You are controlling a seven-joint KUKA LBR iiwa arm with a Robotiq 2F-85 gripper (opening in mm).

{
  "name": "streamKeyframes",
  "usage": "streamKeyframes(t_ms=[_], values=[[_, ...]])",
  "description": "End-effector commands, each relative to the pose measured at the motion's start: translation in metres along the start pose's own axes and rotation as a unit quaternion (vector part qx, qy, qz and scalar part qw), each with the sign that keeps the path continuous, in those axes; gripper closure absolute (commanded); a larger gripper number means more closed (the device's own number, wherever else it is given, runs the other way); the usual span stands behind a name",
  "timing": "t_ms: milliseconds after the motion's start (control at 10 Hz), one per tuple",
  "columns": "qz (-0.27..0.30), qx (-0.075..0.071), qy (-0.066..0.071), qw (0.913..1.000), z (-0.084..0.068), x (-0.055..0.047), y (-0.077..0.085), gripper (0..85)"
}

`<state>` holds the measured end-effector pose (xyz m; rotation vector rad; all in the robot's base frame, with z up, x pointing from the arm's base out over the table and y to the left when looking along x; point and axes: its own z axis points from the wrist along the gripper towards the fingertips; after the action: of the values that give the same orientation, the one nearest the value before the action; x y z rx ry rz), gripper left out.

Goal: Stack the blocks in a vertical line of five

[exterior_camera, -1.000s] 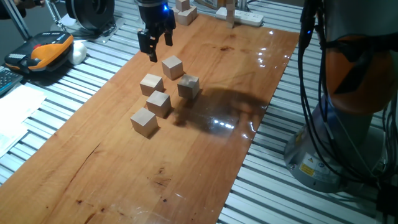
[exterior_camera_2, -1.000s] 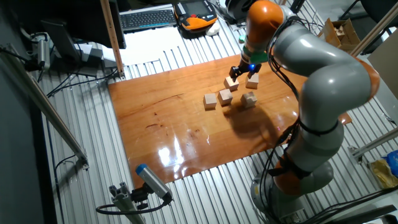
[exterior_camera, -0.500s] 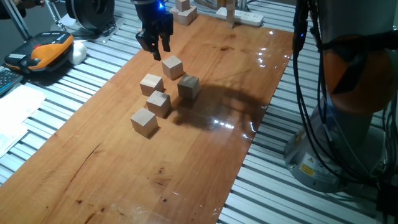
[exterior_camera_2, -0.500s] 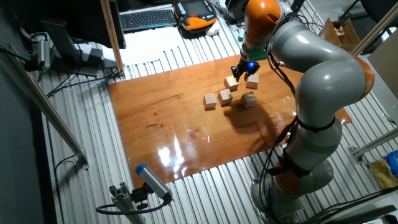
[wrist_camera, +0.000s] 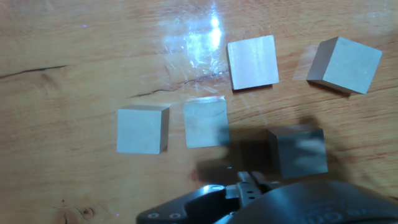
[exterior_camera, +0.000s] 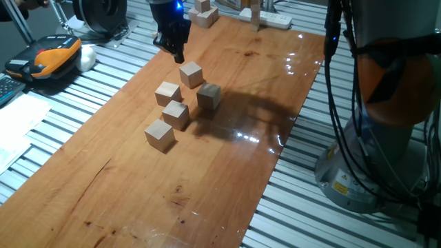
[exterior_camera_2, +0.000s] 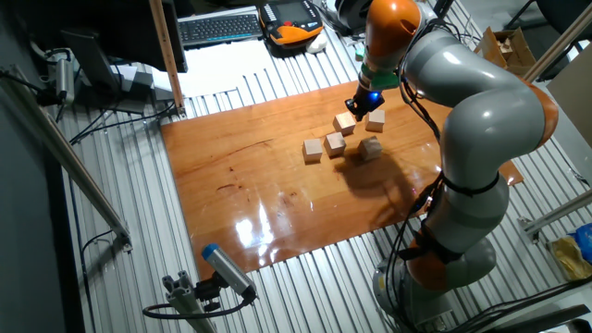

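A glossy brown wooden worktop (exterior_camera: 227,172) lay on a bench of ribbed aluminium slats (exterior_camera: 83,96), and overhead light glared off its varnish (exterior_camera: 244,136). A white power strip (exterior_camera: 269,18) sat at the far end. Beside the board were sheets of paper (exterior_camera: 17,134), an orange-and-black handset (exterior_camera: 52,55) and a dark keyboard (exterior_camera_2: 220,28).

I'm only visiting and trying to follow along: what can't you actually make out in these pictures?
- Gripper: open or shut unclear; fingers look dark and merged in both fixed views, cut off at the bottom edge in the hand view.
- Blocks: too small to separate clearly in the other fixed view.
- Shadowed block: dimmed by the hand's shadow.
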<state>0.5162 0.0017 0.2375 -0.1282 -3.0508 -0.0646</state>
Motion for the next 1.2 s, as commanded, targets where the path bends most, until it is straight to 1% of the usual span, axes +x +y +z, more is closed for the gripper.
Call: streamKeyframes(t_ms=[0,200,300,400,500,600,700,800,900,1000,1100], values=[[0.001,-0.004,0.0,1.0,0.0,0.0,0.0,85.0],[-0.001,-0.006,-0.001,1.0,0.0,-0.001,0.0,85.0],[-0.001,-0.004,0.001,1.0,0.0,-0.001,0.001,85.0],[-0.001,0.005,-0.001,1.0,0.0,-0.001,0.001,85.0],[0.0,0.019,-0.007,0.9998,0.0,-0.001,0.002,85.0],[0.003,0.033,-0.015,0.9993,0.001,-0.002,0.002,85.0],[0.007,0.041,-0.027,0.9988,0.002,-0.003,0.003,85.0],[0.01,0.052,-0.035,0.998,0.004,-0.006,0.006,85.0],[0.014,0.056,-0.037,0.9976,0.007,-0.008,0.007,85.0],[0.016,0.054,-0.036,0.9978,0.009,-0.009,0.008,85.0],[0.016,0.051,-0.032,0.998,0.011,-0.011,0.008,85.0]])
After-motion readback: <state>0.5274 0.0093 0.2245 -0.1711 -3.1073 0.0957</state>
